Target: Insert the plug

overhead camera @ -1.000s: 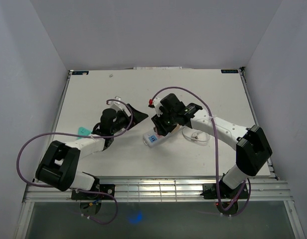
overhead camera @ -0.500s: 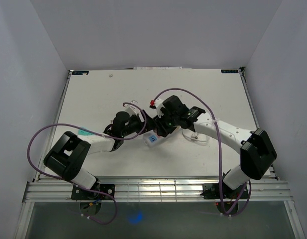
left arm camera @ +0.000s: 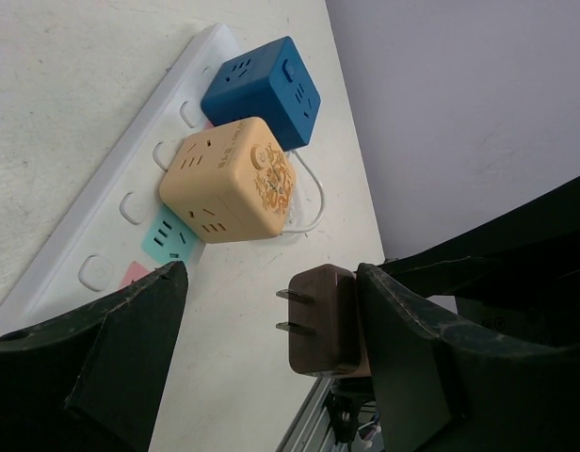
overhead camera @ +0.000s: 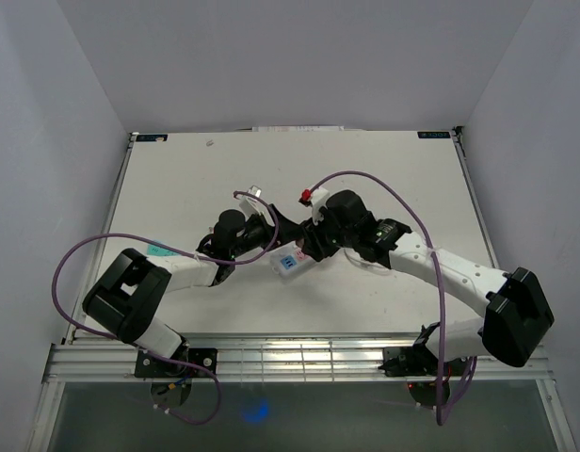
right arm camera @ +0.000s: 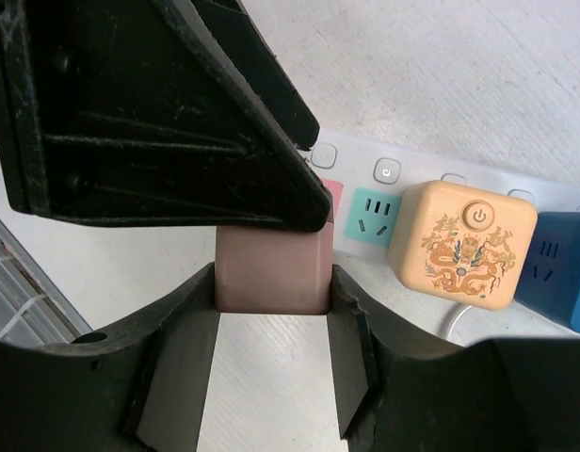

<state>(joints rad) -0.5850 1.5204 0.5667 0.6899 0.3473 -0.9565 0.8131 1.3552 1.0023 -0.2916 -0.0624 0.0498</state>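
The plug (right arm camera: 271,268) is a brown block held between the fingers of my right gripper (right arm camera: 273,282), which is shut on it well above the table. In the left wrist view the plug (left arm camera: 323,320) shows two prongs pointing at the left finger. My left gripper (left arm camera: 271,282) straddles it, open, with its right finger against the plug's back and a gap before the prongs. The white power strip (left arm camera: 102,188) lies just beyond, with a free teal socket (right arm camera: 375,215). From above, both grippers (overhead camera: 276,231) (overhead camera: 309,243) meet over the strip (overhead camera: 290,262).
An orange cube adapter (left arm camera: 233,179) and a blue cube adapter (left arm camera: 262,89) sit on the strip, with a thin white cable (left arm camera: 314,202) looping beside them. A teal sticker (overhead camera: 158,248) lies on the table to the left. The table's front rail (overhead camera: 299,353) is near.
My left arm has swung right until its fingers straddle the plug, and its jaws have narrowed. The right arm has shifted a little to the right, still holding the plug.
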